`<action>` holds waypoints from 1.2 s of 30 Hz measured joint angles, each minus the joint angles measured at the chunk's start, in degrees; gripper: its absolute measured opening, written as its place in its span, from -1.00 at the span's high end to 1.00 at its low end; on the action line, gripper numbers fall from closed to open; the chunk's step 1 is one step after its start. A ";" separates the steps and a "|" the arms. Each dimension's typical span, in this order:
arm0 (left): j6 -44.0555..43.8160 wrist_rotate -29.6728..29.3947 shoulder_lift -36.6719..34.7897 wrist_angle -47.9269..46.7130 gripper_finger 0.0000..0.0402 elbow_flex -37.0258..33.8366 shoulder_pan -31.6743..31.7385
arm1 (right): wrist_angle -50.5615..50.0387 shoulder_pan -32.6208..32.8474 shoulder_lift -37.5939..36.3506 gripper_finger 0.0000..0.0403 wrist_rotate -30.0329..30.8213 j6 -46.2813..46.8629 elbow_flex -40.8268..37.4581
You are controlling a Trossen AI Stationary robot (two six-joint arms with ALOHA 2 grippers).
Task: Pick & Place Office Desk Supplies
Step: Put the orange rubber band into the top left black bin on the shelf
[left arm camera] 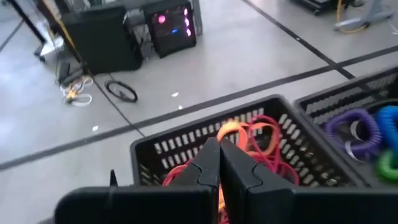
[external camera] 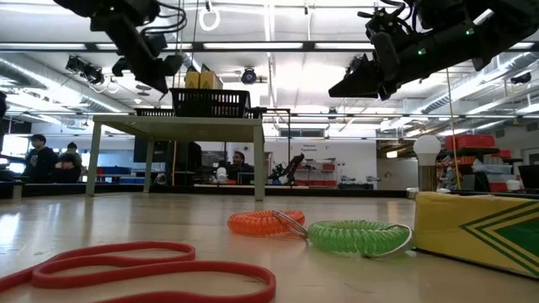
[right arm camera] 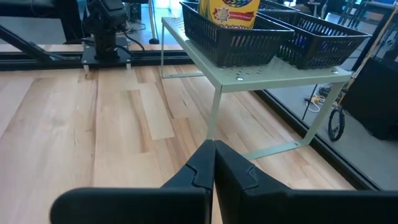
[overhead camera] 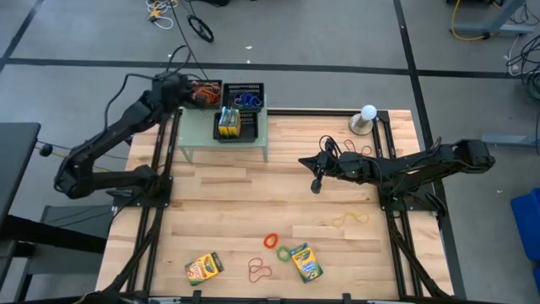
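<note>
**Left arm moving over the band tray – watch for snags**

Biggest risk as I see it: the left gripper (overhead camera: 196,91) hangs right above the tray (left arm camera: 186,149) stuffed with red and orange bands (left arm camera: 261,140), jaws pressed together and holding nothing. If it dips or pulls away low, a fingertip could hook a loop and drag the tangle out – or nudge the tray off the shelf (overhead camera: 198,127), since it sits at the shelf's edge.

The right gripper (overhead camera: 316,181) is also closed and empty, hovering over bare table (overhead camera: 253,194) between the shelf and the leftovers. Thin bands lying flat are easy to miss, and a crayon box is wide for those fingers.

Containers: three trays on the shelf. One has the red/orange bands, the next one (overhead camera: 246,95) holds blue, purple and green coils, and the front one (overhead camera: 229,128) has crayon boxes standing upright.

Still out on the table: two crayon boxes (overhead camera: 203,268) (overhead camera: 305,261), an orange coil (overhead camera: 271,241), a green coil (overhead camera: 283,252), a red band (overhead camera: 259,270), a yellow band (overhead camera: 350,219), and red/orange bands (overhead camera: 354,149) near the white ball (overhead camera: 368,112).
</note>
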 joint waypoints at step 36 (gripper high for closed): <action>6.31 0.48 4.26 -2.49 0.72 0.00 5.13 | -0.13 0.00 0.00 0.95 0.01 -1.33 0.02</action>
